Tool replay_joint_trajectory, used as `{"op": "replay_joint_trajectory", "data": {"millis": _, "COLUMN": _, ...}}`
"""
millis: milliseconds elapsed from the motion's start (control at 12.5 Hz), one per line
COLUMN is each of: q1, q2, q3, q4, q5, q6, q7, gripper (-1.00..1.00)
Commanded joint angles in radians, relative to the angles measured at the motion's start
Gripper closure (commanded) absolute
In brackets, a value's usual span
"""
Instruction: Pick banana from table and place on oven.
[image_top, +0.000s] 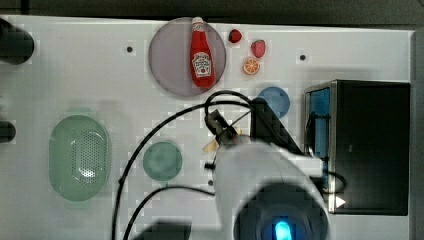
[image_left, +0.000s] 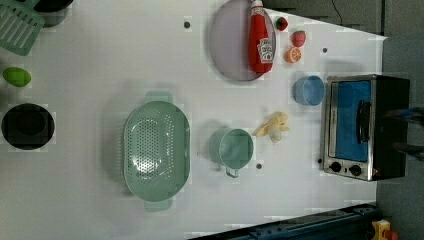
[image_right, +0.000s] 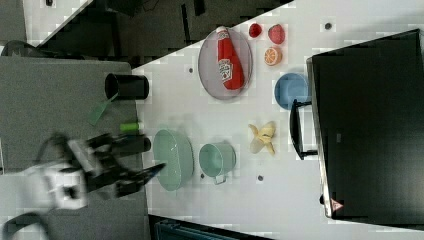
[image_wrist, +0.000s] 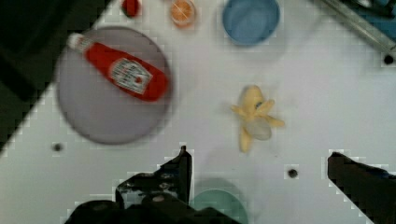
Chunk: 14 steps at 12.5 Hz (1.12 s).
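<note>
Spread wide with nothing between its fingers, the claw hangs above the white surface. Far below its fingertips lies the banana, on the surface, between a green cup and the oven. Farther off, a ketchup bottle rests on a grey plate.

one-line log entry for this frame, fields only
phase: approach | gripper: open, above table, empty | banana: on table, ungrasped, between green cup and oven | oven top: bare
</note>
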Motion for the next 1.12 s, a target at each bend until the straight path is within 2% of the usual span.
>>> {"op": "replay_joint_trajectory", "data": {"millis": 80, "q1": -0.008, "q2": 0.122, "q3": 0.016, "q4": -0.147, "q5": 0.001, "q6": 0.147, "q7": 0.067, "gripper": -1.00}}
{"op": "replay_joint_trajectory", "data": {"millis": 480, "q1": -0.009, "q2": 0.365, "q3": 0.015, "q4": -0.242, "q5": 0.001, "q6": 0.454, "q7": 0.067, "gripper": -1.00}}
{"op": "replay_joint_trajectory", "data": {"millis": 880, "q1": -0.009, "q2": 0.606, "q3": 0.017, "q4": -0.260, "q5": 0.002, "q6": 0.668, "q7": 0.067, "gripper": -1.00}}
{"op": "replay_joint_trajectory", "data": {"millis": 1120, "q1": -0.008, "q2": 0.691, "q3": 0.018, "q4": -0.262, "q5": 0.003, "q6": 0.776, "q7": 0.069, "gripper": -1.00}}
